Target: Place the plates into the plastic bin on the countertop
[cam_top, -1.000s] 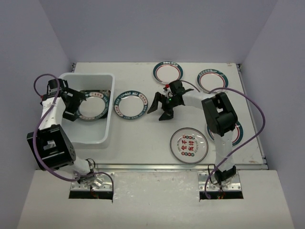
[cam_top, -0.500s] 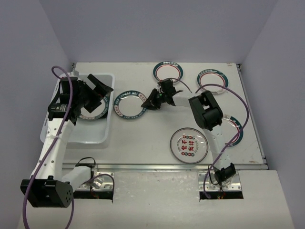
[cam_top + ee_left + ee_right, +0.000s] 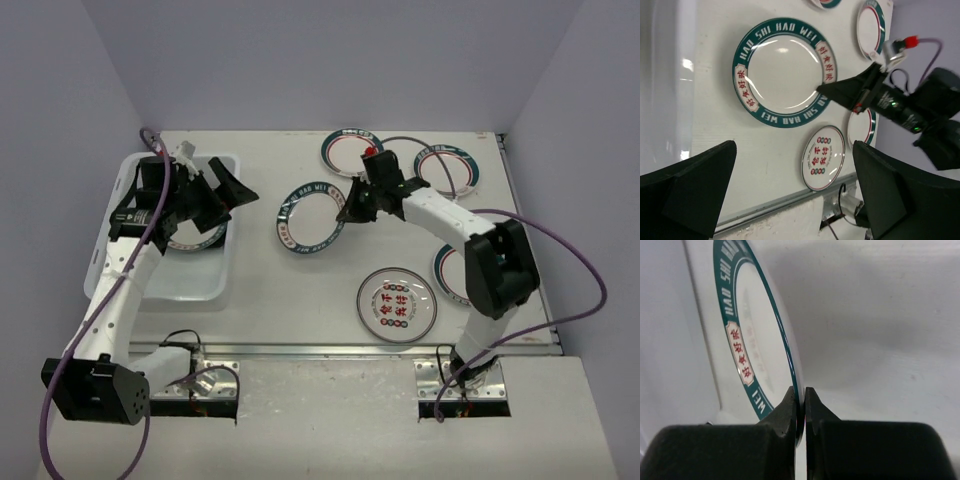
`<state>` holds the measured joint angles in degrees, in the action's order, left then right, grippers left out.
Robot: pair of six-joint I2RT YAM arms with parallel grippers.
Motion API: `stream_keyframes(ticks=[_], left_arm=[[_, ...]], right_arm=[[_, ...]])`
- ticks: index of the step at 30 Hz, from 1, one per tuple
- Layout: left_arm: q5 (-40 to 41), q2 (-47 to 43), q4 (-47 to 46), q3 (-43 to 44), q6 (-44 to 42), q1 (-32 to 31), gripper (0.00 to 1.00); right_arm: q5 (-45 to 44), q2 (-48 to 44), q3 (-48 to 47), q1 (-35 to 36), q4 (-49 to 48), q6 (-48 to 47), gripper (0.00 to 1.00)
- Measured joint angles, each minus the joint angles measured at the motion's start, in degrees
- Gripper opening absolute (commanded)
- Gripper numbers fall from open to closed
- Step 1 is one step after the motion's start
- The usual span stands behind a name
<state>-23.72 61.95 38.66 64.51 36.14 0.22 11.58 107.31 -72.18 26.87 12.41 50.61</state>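
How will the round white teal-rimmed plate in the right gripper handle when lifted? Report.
The round white teal-rimmed plate looks rigid: flat though pinched at one rim by the right gripper. Its glossy glaze may slip in that thin edge grip. Held off-centre, it would probably droop about that edge.

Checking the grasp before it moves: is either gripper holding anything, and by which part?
The right gripper pinches the teal plate by its rim. The left gripper is open and holds nothing.

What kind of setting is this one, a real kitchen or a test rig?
Likely a lab test cell, not a kitchen: a white countertop boxed in by plain walls, robot arms mounted at its near edge, and plates laid out beside a plastic bin.
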Motion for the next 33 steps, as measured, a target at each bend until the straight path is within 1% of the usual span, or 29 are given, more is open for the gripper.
stream_keyframes(ticks=[2,6,9,11,12,14,15,17,18,19,20,21,22,23,24,25,27,30,32,33], left_arm=[[-2.7,1.5,-1.2,0.0,-1.0,-1.5,1.0],[-8.5,4.7,-3.9,0.0,-3.3,-4.0,0.99],[-12.7,6.2,-5.8,0.0,-4.9,-5.0,0.86],[-14.9,6.7,-6.9,0.0,-5.7,-5.4,0.58],[-15.7,6.7,-7.3,0.0,-5.9,-5.5,0.5],[-17.7,6.7,-8.6,0.0,-6.5,-5.5,0.5],[-18.6,6.8,-9.4,0.0,-6.5,-5.5,0.44],[-20.5,6.8,-10.6,0.0,-6.4,-5.5,0.11],[-21.4,6.8,-11.2,0.0,-6.3,-5.5,0.0],[-22.4,6.8,-11.8,0.0,-6.1,-5.5,0.0],[-23.2,6.8,-12.5,0.0,-5.9,-5.6,0.0],[-23.7,6.8,-13.0,0.0,-5.9,-5.8,0.0],[-24.0,6.8,-13.3,0.0,-5.6,-5.8,0.0],[-24.2,7.0,-13.5,0.0,-5.5,-5.8,0.0],[-24.4,7.2,-13.8,0.0,-5.4,-5.8,0.0],[-24.4,7.4,-14.1,0.0,-5.1,-5.8,0.0],[-21.4,7.4,-13.5,0.5,-4.7,-5.7,0.0],[-14.8,7.5,-10.0,3.0,-3.7,-4.4,0.0],[-8.4,7.3,-7.6,4.5,-1.1,-1.1,0.0],[-4.9,6.6,-6.6,4.5,0.6,1.7,0.0]], right_arm=[[0.0,-5.8,-2.4,-1.1,7.7,-5.9,0.0],[13.0,-13.2,-6.2,-6.0,14.6,-14.0,0.0],[23.2,-17.2,-6.6,-9.1,17.0,-16.6,0.0],[29.2,-19.0,-6.6,-10.1,17.8,-17.4,0.0],[31.4,-19.5,-6.6,-10.1,17.6,-17.2,0.0],[35.5,-20.4,-5.9,-9.8,16.1,-16.1,0.0],[37.1,-20.9,-5.1,-9.7,14.7,-15.1,0.0],[39.5,-21.7,-3.0,-9.6,11.8,-12.5,0.0],[40.7,-21.9,-2.0,-9.6,9.9,-10.9,0.0],[41.5,-22.0,-1.0,-9.6,8.1,-9.4,0.0],[41.8,-22.0,-0.1,-9.5,6.8,-8.2,0.04],[42.2,-22.0,0.8,-9.5,5.8,-7.2,0.22],[43.0,-22.0,1.3,-9.5,4.6,-6.2,0.45],[43.8,-22.0,1.5,-9.6,3.6,-5.1,0.76],[44.8,-22.1,1.5,-9.8,2.8,-3.9,0.99],[45.4,-22.3,1.5,-9.8,1.8,-3.4,0.99],[45.5,-23.0,1.5,-9.9,1.0,-2.9,0.99],[40.9,-24.4,0.9,-10.6,4.8,-3.9,0.99],[35.8,-25.4,0.7,-12.2,9.1,-5.1,0.99],[33.4,-26.1,1.0,-13.6,11.3,-5.5,0.99]])
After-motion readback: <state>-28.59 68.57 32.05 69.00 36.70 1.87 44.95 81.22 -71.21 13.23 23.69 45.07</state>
